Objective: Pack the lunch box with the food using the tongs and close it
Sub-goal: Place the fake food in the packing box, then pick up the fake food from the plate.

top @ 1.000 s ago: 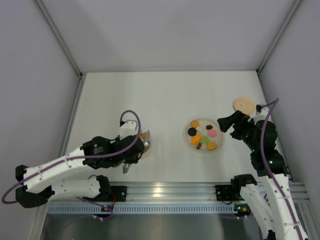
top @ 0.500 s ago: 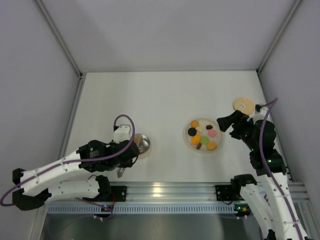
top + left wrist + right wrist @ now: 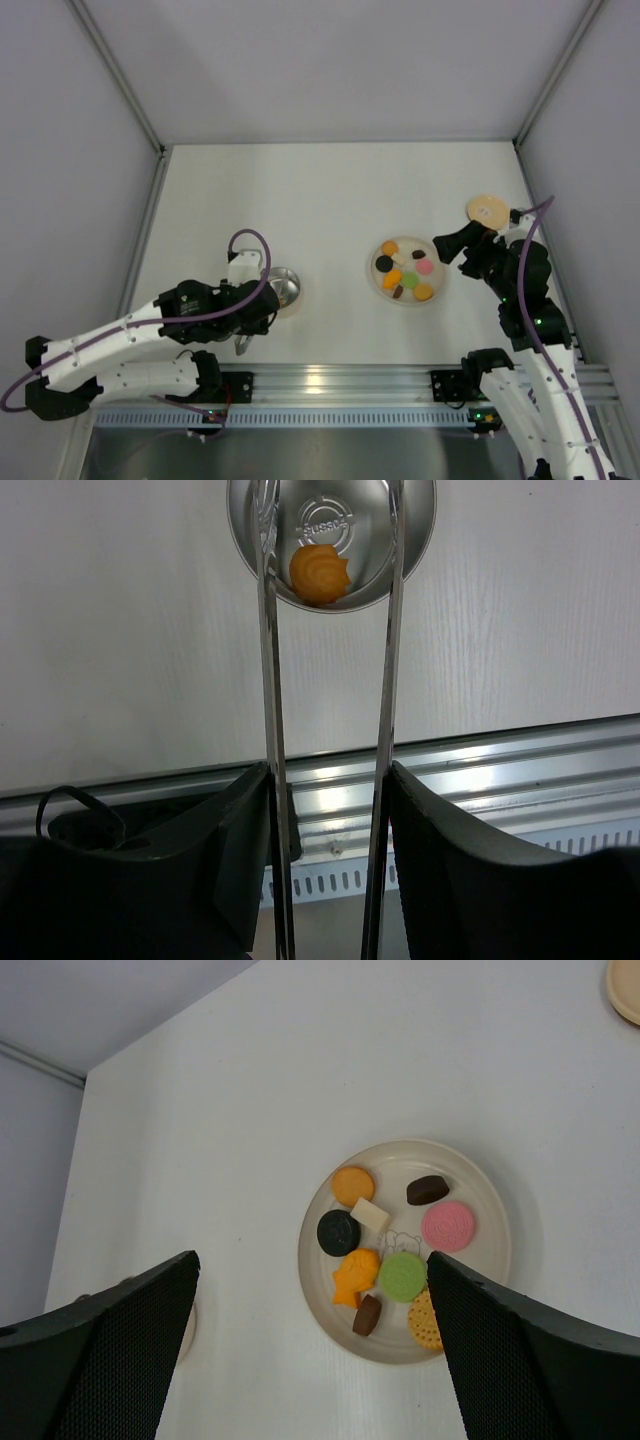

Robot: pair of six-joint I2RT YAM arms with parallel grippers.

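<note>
Overhead: steel lunch box [image 3: 283, 287], lidless, sits at 9 o'clock of plate [image 3: 374, 282]; tan lid [image 3: 487, 210] at 1 o'clock.
Left wrist: left gripper [image 3: 328, 780] clamped on silvery tongs [image 3: 268, 680], tips parted over the pot; one orange food piece [image 3: 319, 573] inside.
Right wrist: right gripper [image 3: 310, 1260] spread wide above plated food [image 3: 447, 1225].

Left arm [image 3: 110, 338]: white rounded links joined by black joint housings.
Right arm [image 3: 558, 395]: white lower links, black upper section, a small green light [image 3: 541, 322].
Cables: a thin purple cable [image 3: 247, 238] runs along each arm.
Left hand [image 3: 328, 780]: two broad, smooth black fingers [image 3: 225, 880].
Right hand [image 3: 312, 1260]: two black fingers [image 3: 110, 1360] with a fine mesh texture.
Bases [image 3: 205, 372]: black blocks.
</note>
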